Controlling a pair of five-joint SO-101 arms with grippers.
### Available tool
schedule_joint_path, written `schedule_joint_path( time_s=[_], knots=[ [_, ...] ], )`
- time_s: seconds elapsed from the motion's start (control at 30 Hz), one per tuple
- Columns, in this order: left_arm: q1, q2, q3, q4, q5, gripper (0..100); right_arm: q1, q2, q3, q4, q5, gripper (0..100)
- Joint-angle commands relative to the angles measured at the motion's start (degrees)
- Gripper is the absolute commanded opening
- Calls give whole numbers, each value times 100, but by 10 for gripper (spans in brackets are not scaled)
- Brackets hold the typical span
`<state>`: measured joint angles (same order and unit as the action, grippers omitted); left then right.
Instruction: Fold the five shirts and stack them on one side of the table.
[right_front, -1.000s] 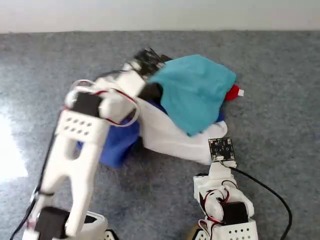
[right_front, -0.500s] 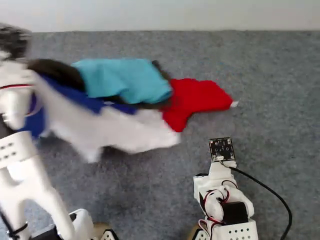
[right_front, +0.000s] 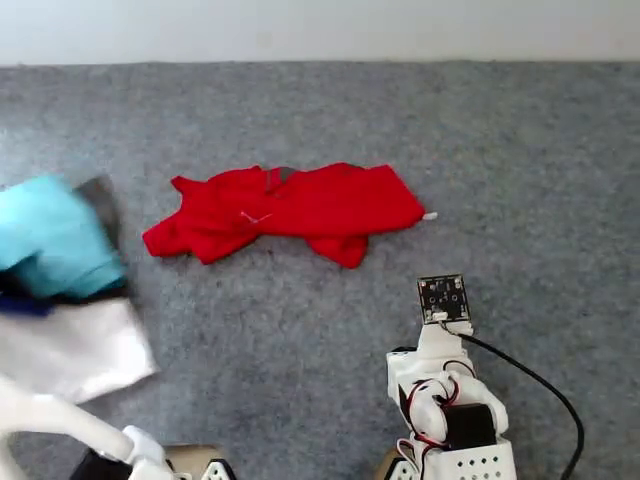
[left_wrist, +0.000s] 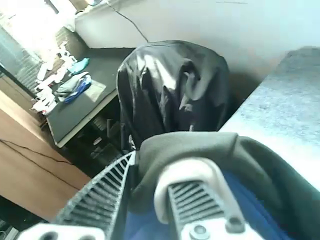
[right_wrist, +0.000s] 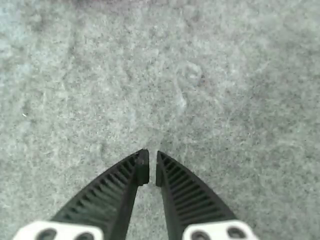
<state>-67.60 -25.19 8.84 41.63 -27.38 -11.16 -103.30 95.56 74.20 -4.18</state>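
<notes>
gone from the middle is the bundle of shirts (right_front: 60, 290): half a second ago it was strung across the upper left of the high view, and now it is bunched hard against the left edge, hauled there by the left arm (right_front: 50, 415), which has swung down into the lower left corner. that uncovers the red shirt (right_front: 285, 208), mostly buried a second ago. it now lies alone and unfolded across the centre of the grey table (right_front: 540, 180), stretched left to right and rumpled at its left end.

look at the bundle: the teal shirt (right_front: 45, 240) is uppermost, the dark grey shirt (right_front: 100, 200) peeks out at its upper right, a sliver of the blue shirt (right_front: 20, 305) shows under it, and the white shirt (right_front: 75, 350) spreads toward the lower left.

over on the left wrist view, the left gripper (left_wrist: 145, 200) is clenched on that bundle, with dark grey cloth humped over the jaws and blue cloth caught between them.

the right arm (right_front: 445, 400) has not budged from the lower middle-right of the high view, below the red shirt's right end and apart from it. the right gripper (right_wrist: 149, 167) is pinched almost tip to tip with nothing in it, over bare grey table.
</notes>
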Motion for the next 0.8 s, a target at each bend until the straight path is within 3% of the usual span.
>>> schedule_joint_path(
  time_s=[0.0, 0.23, 0.43, 0.53, 0.67, 0.77],
  knots=[
    [-193, 167, -224, -273, 53, 13, 4, -22, 88, 40, -53, 39],
    [202, 598, -233, 202, 18, 13, 4, -22, 88, 40, -53, 39],
    [1029, 624, -215, 1160, -1178, 17, 4, -22, 88, 40, -53, 39],
    [1266, 571, -233, 1600, -1591, 96, 4, -22, 88, 40, -53, 39],
    [1275, 571, -224, 1758, -1442, 258, 4, -22, 88, 40, -53, 39],
    [1275, 545, -251, 2066, -1424, 284, 4, -22, 88, 40, -53, 39]
  ],
)
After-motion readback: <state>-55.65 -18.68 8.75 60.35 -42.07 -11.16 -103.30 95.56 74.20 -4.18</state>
